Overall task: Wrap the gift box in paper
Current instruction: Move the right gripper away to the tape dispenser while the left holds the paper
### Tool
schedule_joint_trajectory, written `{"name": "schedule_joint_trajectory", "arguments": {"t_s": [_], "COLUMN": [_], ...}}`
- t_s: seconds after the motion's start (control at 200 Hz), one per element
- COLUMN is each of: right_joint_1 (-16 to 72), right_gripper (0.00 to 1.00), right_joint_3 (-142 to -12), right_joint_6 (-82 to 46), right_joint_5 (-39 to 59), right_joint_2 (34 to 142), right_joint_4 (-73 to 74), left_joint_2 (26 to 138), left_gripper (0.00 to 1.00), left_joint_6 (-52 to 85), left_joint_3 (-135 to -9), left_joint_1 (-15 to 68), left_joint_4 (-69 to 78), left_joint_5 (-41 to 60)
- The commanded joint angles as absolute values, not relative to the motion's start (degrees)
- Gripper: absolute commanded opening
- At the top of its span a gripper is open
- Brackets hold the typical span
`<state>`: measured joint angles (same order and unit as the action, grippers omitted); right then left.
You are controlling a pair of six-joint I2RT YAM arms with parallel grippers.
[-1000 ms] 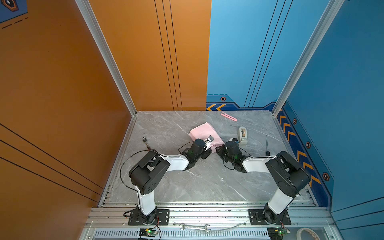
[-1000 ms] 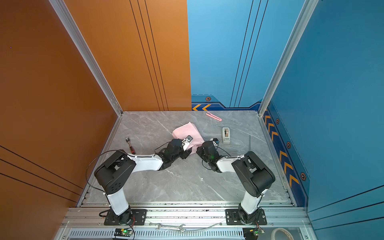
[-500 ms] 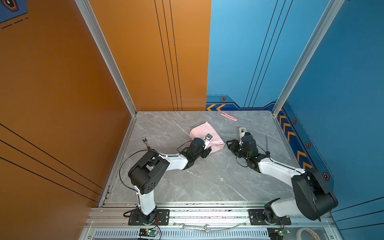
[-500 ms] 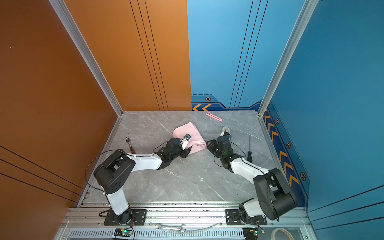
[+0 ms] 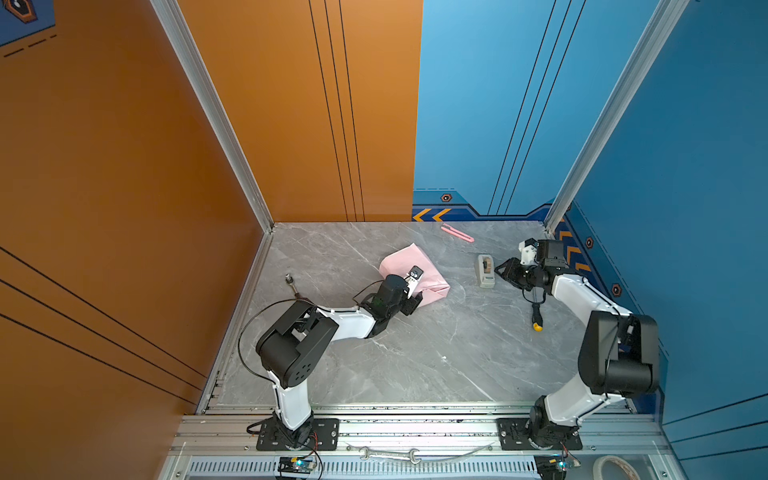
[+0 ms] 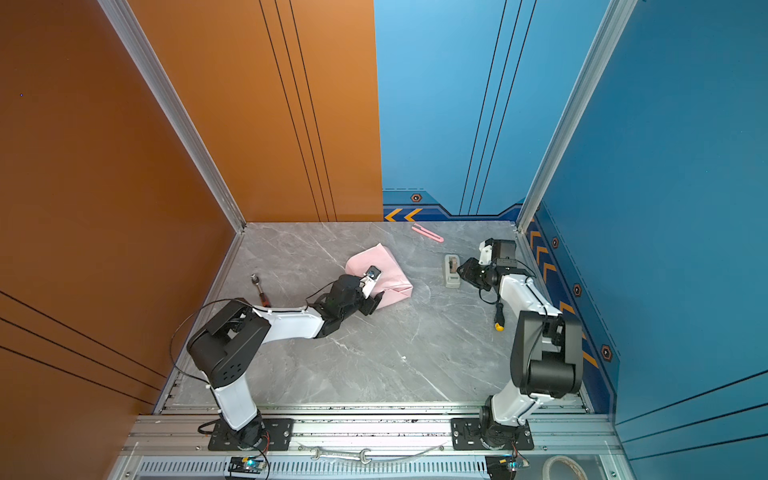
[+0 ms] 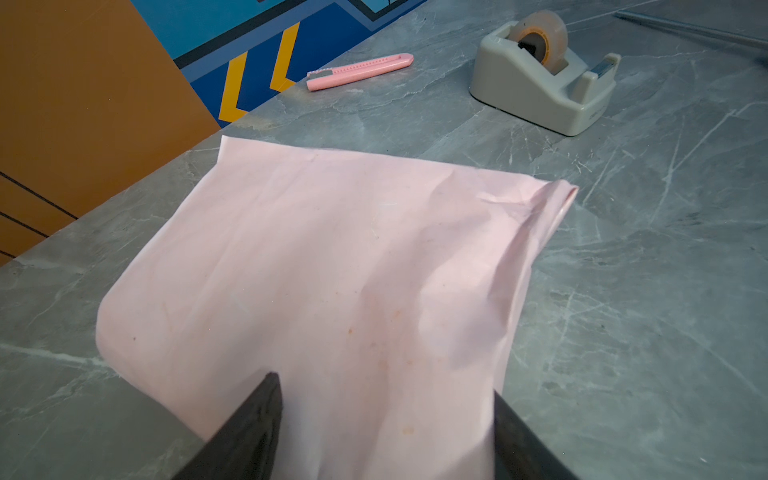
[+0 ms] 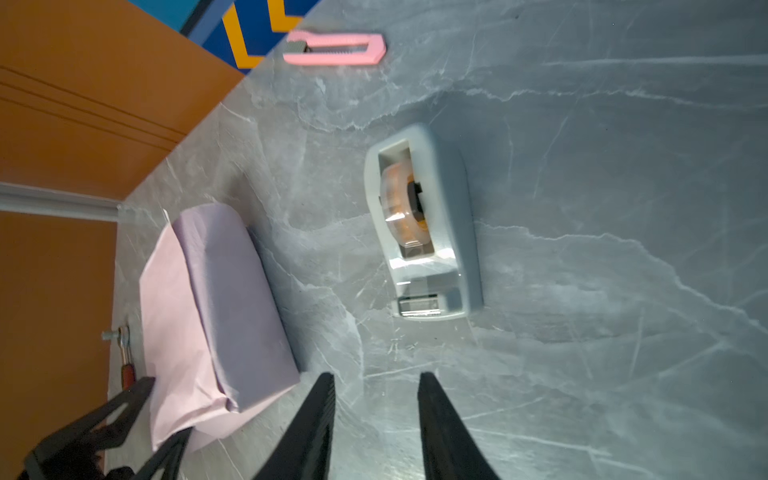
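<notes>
The paper (image 5: 399,259) (image 6: 378,262) lies folded into a flat parcel at the back middle of the table, pale pink on top (image 7: 332,249) and lilac down one side (image 8: 232,291). The gift box is hidden under it. My left gripper (image 5: 415,297) (image 6: 376,301) (image 7: 384,384) sits at the parcel's near end. Its jaws are wide apart and paper fills the gap between them. My right gripper (image 5: 505,270) (image 6: 463,270) (image 8: 376,376) is open a little with only bare table between its fingers. It is just right of the tape dispenser (image 5: 485,271) (image 8: 424,224).
A pink cutter (image 5: 457,232) (image 7: 359,70) lies by the back wall. A screwdriver with a yellow end (image 5: 536,316) lies under the right forearm. Another small tool (image 5: 292,284) lies near the left wall.
The right arm has swung from beside the parcel out to the right, still moving by the tape dispenser, and its jaws have opened a little. The left gripper has stayed on the parcel.
</notes>
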<state>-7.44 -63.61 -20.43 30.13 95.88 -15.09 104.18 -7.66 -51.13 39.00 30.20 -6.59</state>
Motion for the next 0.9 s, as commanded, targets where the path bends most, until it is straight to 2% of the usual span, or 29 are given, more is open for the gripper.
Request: {"name": "schedule_joint_trajectory", "arguments": {"t_s": [0.0,0.451,0.891], "right_joint_1": [-8.7,-9.6,-10.3], "right_gripper": [0.37,0.37,0.36], "right_joint_3": [-67.9,-74.3,-77.9], "right_joint_6": [-11.9,-7.8,-7.0], "right_joint_5": [36.1,40.9,46.5], "right_joint_2": [100.4,111.7,116.8], "right_joint_4": [-20.9,-19.7,-20.1], "left_joint_2": [105.2,104.8,104.4], "left_gripper": [0.69,0.69,0.69], "left_joint_6": [-5.8,-5.5,-5.1], "left_joint_3": [-49.6,-49.4,-49.3], "left_joint_1": [38.0,37.4,36.9], "left_joint_4": [25.6,25.6,25.6], "left_joint_5": [-5.3,-4.7,-4.7]}}
